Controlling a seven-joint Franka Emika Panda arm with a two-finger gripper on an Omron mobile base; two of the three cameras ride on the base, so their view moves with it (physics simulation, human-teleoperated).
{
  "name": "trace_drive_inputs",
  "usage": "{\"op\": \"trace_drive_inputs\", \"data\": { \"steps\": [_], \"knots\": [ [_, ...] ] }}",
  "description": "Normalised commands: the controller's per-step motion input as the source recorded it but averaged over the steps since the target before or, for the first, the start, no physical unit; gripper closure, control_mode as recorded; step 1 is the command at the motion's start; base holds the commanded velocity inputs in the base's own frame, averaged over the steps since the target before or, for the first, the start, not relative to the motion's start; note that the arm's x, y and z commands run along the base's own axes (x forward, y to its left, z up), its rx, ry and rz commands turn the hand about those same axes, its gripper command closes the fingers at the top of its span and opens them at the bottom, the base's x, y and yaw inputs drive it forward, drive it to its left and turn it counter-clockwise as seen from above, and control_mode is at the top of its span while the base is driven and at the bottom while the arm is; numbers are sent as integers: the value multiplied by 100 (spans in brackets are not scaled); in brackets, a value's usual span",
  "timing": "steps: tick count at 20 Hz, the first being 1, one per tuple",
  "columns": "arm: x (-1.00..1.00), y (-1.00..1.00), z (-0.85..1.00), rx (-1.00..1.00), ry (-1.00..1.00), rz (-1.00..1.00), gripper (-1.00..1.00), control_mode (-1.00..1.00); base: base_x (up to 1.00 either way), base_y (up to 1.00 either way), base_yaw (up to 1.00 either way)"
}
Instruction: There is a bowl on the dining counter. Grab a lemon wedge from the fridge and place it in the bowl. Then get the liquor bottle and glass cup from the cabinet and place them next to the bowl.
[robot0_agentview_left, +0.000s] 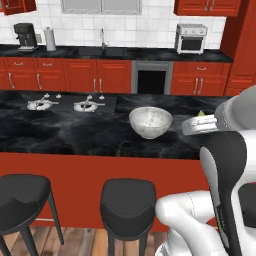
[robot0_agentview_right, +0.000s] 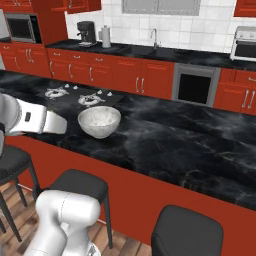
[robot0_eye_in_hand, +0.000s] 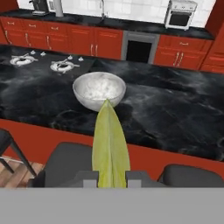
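My gripper is shut on the lemon wedge, a yellow-green pointed sliver that sticks out ahead of the fingertips. Its tip points at the white speckled bowl on the black marble dining counter. The hand hangs short of the counter's near edge, over the stools and a little to the right of the bowl. From the left base view, only the wedge's tip peeks above the white hand. In the right base view the bowl stands just right of the white hand.
Black round stools line the red front of the dining counter. Two burners sit in the counter top left of the bowl. Behind it runs the wall counter with sink, coffee machine and toaster oven.
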Motion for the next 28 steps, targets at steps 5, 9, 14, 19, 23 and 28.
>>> {"op": "trace_drive_inputs", "data": {
  "steps": [5, 9, 14, 19, 23, 28],
  "knots": [
    [94, 23, 24, 3, 23, 4, 100, -100, 0, 0, 0],
    [96, 43, 3, 0, 22, 3, 100, -100, 0, 0, 0],
    [87, 34, -7, 0, 14, 0, 100, -100, 0, 0, 0],
    [85, 4, -38, 0, 9, 0, 100, -100, 0, 0, 0],
    [83, 0, -49, 0, 4, 0, 100, -100, 0, 0, 0],
    [68, -1, -55, 0, 1, 0, 100, -100, 0, 0, 0]
  ]
}}
